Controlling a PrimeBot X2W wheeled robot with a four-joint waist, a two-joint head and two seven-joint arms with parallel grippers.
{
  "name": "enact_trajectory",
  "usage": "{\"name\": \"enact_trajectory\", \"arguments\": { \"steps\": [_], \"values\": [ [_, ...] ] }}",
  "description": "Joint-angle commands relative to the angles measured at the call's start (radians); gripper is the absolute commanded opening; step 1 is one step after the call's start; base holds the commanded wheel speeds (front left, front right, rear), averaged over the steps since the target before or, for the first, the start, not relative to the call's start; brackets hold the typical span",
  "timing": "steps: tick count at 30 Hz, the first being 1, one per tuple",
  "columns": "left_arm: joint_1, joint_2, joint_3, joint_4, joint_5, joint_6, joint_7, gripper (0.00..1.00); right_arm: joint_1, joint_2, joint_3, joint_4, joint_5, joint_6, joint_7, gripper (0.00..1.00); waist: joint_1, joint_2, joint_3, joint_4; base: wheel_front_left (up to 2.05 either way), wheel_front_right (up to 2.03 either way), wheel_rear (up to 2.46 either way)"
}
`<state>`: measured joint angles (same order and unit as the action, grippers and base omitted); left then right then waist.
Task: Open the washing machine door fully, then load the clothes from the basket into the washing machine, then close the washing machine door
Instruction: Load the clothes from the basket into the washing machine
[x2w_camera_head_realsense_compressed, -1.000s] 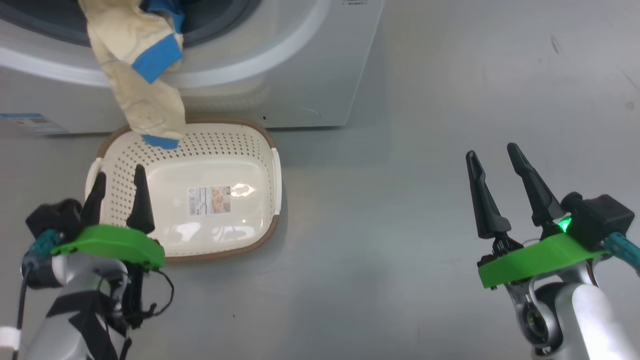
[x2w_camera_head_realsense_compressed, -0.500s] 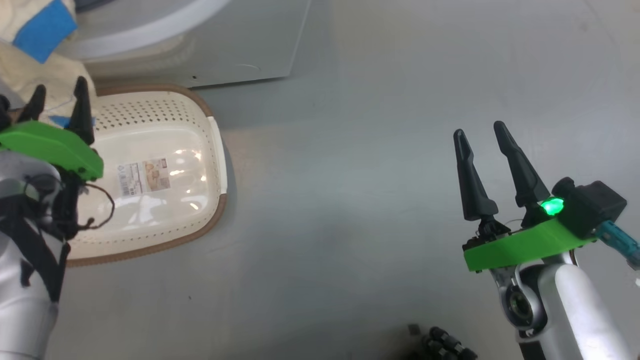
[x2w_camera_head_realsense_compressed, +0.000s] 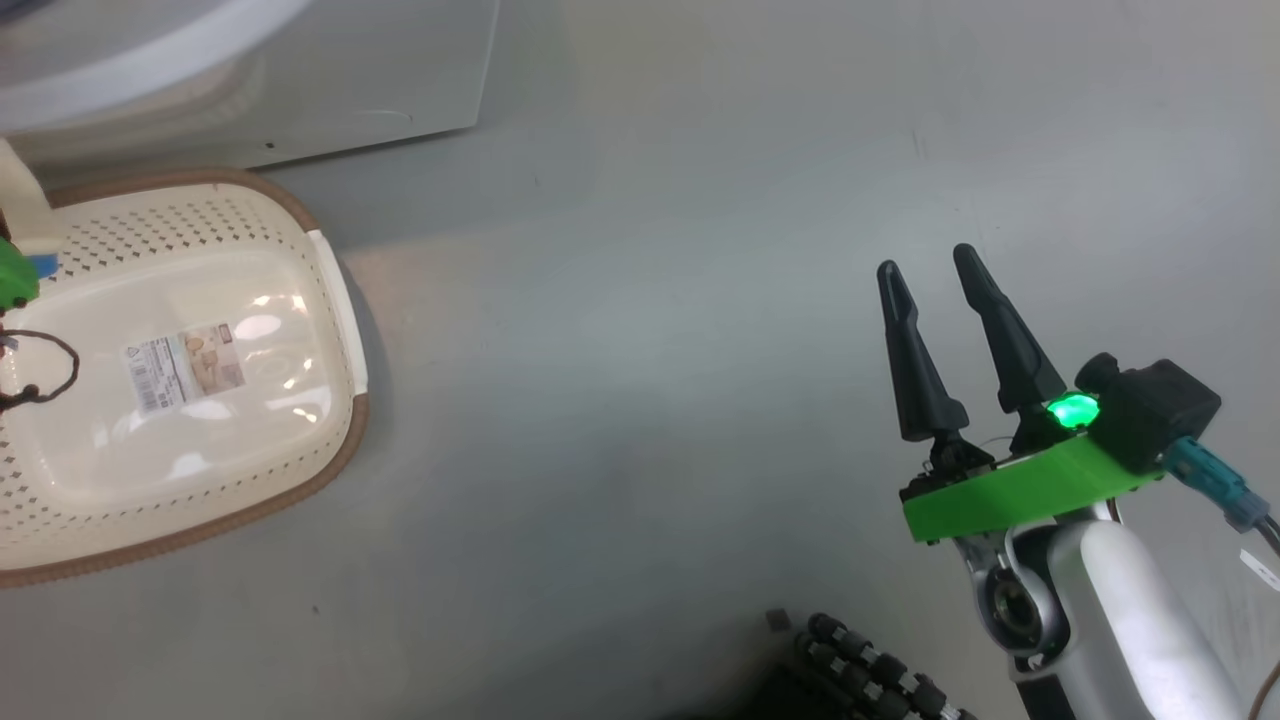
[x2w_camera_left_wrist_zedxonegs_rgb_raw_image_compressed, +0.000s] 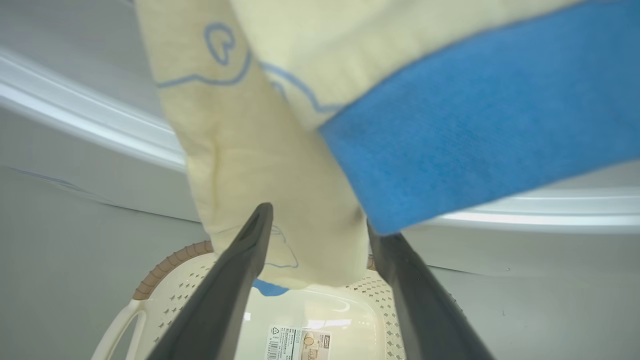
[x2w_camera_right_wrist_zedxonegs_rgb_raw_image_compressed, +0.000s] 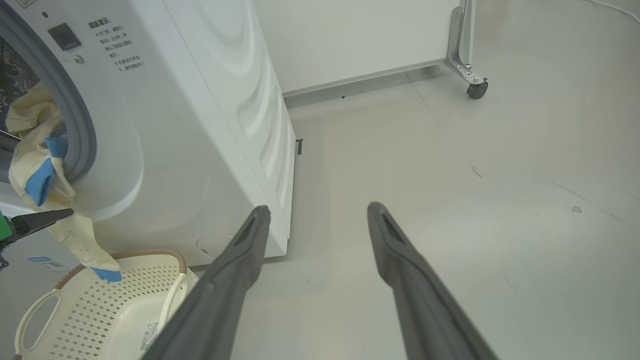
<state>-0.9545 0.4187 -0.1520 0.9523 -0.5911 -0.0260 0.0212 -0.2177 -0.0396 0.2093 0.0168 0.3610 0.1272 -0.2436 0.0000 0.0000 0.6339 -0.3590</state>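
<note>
Hanging out of the washing machine (x2w_camera_right_wrist_zedxonegs_rgb_raw_image_compressed: 200, 125) mouth, the clothes (x2w_camera_left_wrist_zedxonegs_rgb_raw_image_compressed: 280, 165) trail over the bare basket (x2w_camera_head_realsense_compressed: 150, 225); the left gripper (x2w_camera_left_wrist_zedxonegs_rgb_raw_image_compressed: 317, 220) has lowered, jaws wide, either side of the trailing end; right gripper (x2w_camera_head_realsense_compressed: 927, 260) wide, idle; loading judged unfinished; closing must wait.

washing machine (x2w_camera_right_wrist_zedxonegs_rgb_raw_image_compressed: 200, 125) print (x2w_camera_right_wrist_zedxonegs_rgb_raw_image_compressed: 117, 47), basket (x2w_camera_head_realsense_compressed: 335, 300) label (x2w_camera_head_realsense_compressed: 185, 367), both illegible
</note>
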Motion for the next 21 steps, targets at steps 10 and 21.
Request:
{"name": "enact_trajectory", "arguments": {
  "steps": [10,21],
  "values": [
    [-0.104,0.091,0.011,0.069,0.020,0.047,0.012,0.18,-0.013,-0.011,0.037,-0.016,0.027,0.003,-0.017,1.00,0.0000,0.0000,0.028,-0.022,0.00,0.00,0.00],
    [-0.141,0.097,-0.060,0.056,0.058,0.009,0.082,0.00,-0.017,-0.011,0.029,-0.020,0.035,0.003,-0.018,1.00,0.0000,0.0000,0.031,0.001,0.00,0.00,0.00]
  ]
}}
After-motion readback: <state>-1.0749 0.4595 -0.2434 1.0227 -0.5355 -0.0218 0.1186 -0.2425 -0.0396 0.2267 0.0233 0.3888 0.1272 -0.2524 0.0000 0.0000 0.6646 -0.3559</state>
